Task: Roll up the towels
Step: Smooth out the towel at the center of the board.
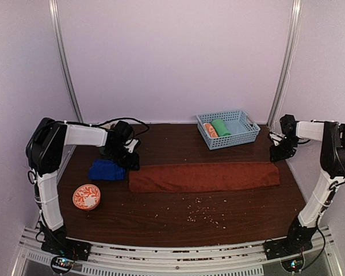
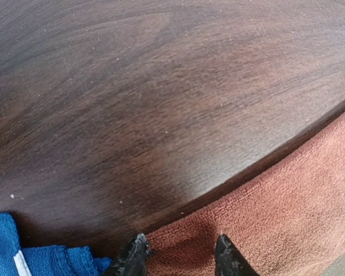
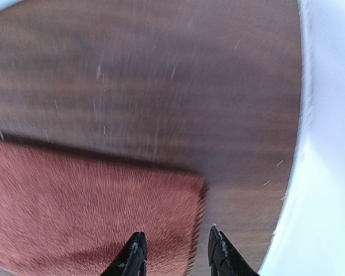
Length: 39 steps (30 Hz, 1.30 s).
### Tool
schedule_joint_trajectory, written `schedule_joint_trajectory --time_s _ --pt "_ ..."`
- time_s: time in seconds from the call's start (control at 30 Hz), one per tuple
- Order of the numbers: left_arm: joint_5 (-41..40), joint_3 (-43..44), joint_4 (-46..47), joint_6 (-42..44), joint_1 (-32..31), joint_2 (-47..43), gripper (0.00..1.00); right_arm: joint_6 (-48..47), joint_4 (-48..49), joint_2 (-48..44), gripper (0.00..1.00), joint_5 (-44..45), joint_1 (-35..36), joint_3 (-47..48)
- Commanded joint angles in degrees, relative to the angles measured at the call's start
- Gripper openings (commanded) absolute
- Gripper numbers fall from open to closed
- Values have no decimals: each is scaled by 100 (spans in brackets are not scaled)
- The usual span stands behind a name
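**A:** Where do things stand?

**B:** The rust-brown towel (image 1: 204,176) lies long and flat across the counter (image 1: 178,215), and the blue towel (image 1: 106,170) sits bunched by its left end. Your left gripper (image 2: 181,256) and right gripper (image 3: 175,253) hang over its far corners, jaws apart, clamped on nothing.

**A:** How do I do this well?

**B:** I'd pinch both corners evenly, then move your arms together so the roll comes out straight.

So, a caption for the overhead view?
Left arm and right arm flank a long rust-brown towel; blue towel lies nearby.
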Motion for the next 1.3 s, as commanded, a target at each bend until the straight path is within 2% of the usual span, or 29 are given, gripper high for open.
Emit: schedule_joint_trajectory --time_s 0.0,0.13,0.3,0.47,0.57,0.7,0.83,0.93,1.13,1.27 --pt "190 -120 242 234 92 -70 41 104 25 77 38 218 -31 371" --pt "197 -161 260 324 106 -63 44 129 73 437 38 271 -22 498" --pt "499 -192 270 414 109 -5 41 109 130 708 39 277 -13 546" --pt "266 -307 271 431 102 54 40 77 268 869 38 325 74 469" --pt "80 -420 269 354 109 50 39 78 375 923 30 390 108 416" --pt "-344 -549 277 199 106 -65 37 138 630 917 10 419 109 374" --pt "-433 -615 339 124 109 -184 36 238 786 937 0 262 155 527" --pt "-566 -593 361 94 116 -280 35 329 927 869 0 277 179 622" --pt "-974 -631 446 -123 126 -431 25 458 1167 830 0 686 179 640" --pt "-1004 -731 592 -312 150 -527 21 475 1248 891 0 618 175 541"
